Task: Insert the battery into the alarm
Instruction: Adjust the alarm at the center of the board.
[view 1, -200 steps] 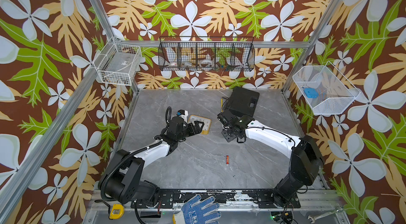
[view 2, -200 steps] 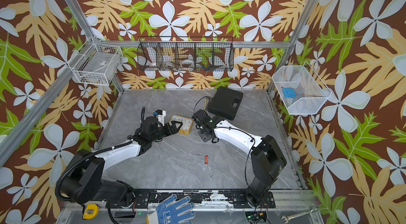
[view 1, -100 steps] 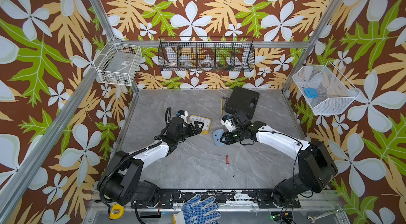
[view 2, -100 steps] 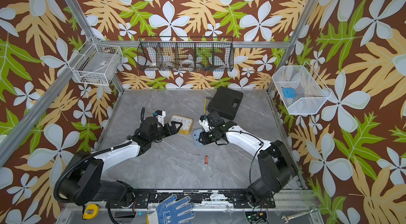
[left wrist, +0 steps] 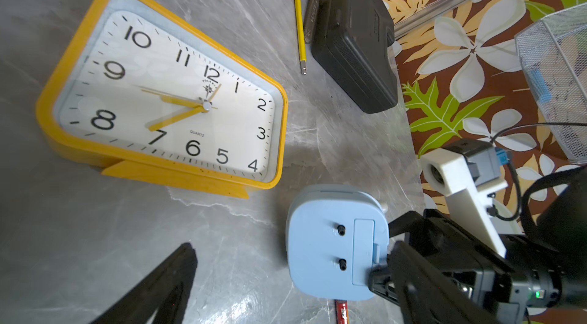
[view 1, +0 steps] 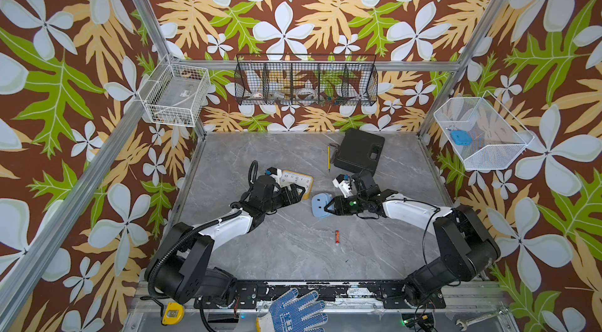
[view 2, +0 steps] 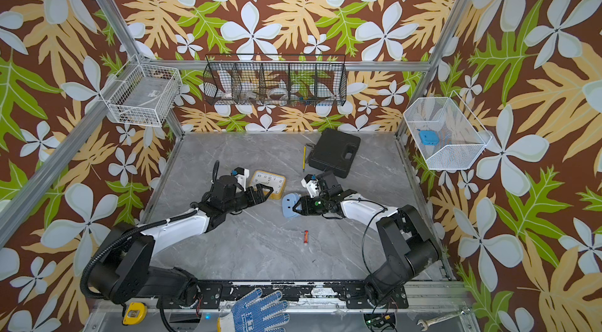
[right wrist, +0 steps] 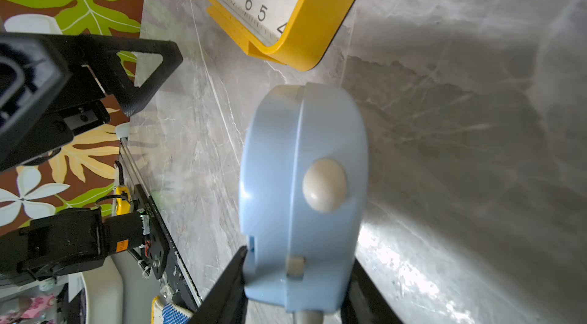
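Note:
My right gripper (view 1: pixel 326 207) is starting to open around a light blue alarm (view 1: pixel 318 206) near the table's middle, one finger on each flat side (right wrist: pixel 298 255). The alarm's back, with its battery cover, faces my left gripper (left wrist: pixel 324 243). In the right wrist view a cream button shows on its edge. A red battery (view 1: pixel 337 236) lies loose on the table in front of the alarm, also seen in a top view (view 2: pixel 306 236). My left gripper (view 1: pixel 295 193) stands open and empty beside a yellow clock (view 1: pixel 298 180).
A black case (view 1: pixel 358 151) and a yellow pencil (view 1: pixel 328 157) lie at the back right. Wire baskets hang on the walls. A blue glove (view 1: pixel 293 312) and a tape measure (view 1: pixel 172 312) lie by the front rail.
My right arm moved a little, bringing the blue alarm into sight and turning it. The left arm has stayed still.

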